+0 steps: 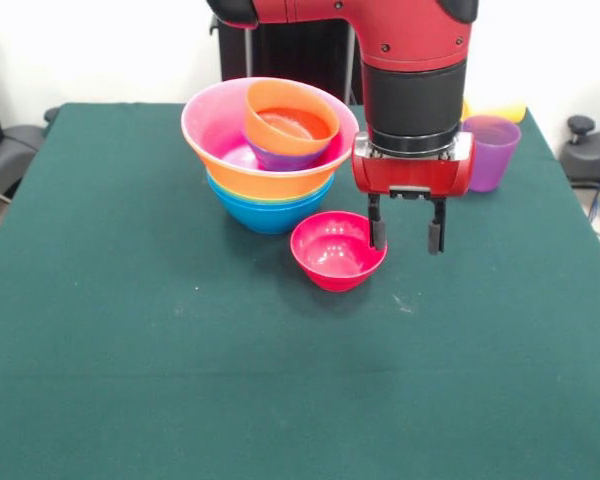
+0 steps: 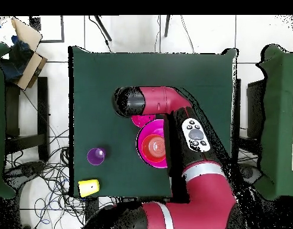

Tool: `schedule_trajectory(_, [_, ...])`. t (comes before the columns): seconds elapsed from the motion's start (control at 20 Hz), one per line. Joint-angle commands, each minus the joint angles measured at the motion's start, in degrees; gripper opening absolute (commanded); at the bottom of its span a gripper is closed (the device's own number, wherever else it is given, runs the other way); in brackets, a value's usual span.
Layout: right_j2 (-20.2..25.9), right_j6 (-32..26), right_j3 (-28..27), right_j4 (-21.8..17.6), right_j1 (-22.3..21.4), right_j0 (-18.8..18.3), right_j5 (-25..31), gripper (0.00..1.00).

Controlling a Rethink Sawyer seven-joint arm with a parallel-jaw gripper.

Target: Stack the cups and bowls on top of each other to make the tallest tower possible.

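Observation:
The tower (image 1: 270,150) stands at the table's far middle: light blue bowls at the base, a wide orange bowl and a wide pink bowl above. A small dark bowl and a tilted orange-red bowl (image 1: 290,118) sit inside. A crimson bowl (image 1: 332,252) sits upright on the cloth in front of the tower. My gripper (image 1: 407,236) is open, pointing down in front of the bowl and to its right. The purple cup (image 1: 491,150) stands upright to the right, with the yellow cup (image 1: 500,110) behind it. In the overhead view the arm hides the gripper.
The green table (image 1: 130,350) has bare cloth at the front and left. In the overhead view the tower (image 2: 152,148), the purple cup (image 2: 96,156) and the yellow cup (image 2: 88,187) sit near the robot's side. Chairs and cables lie around the table.

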Motion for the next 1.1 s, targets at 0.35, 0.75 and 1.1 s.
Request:
schedule_trajectory(0.35, [-0.85, -1.34, 3.96, -5.44, 2.89, 0.63, -4.03, 1.0])
schedule_trajectory(0.75, [-0.91, -1.56, 6.83, -6.4, 3.35, -0.58, -6.87, 1.0])
schedule_trajectory(1.1, [-0.92, -1.39, 9.32, -6.98, 2.49, -1.4, -8.14, 1.0])
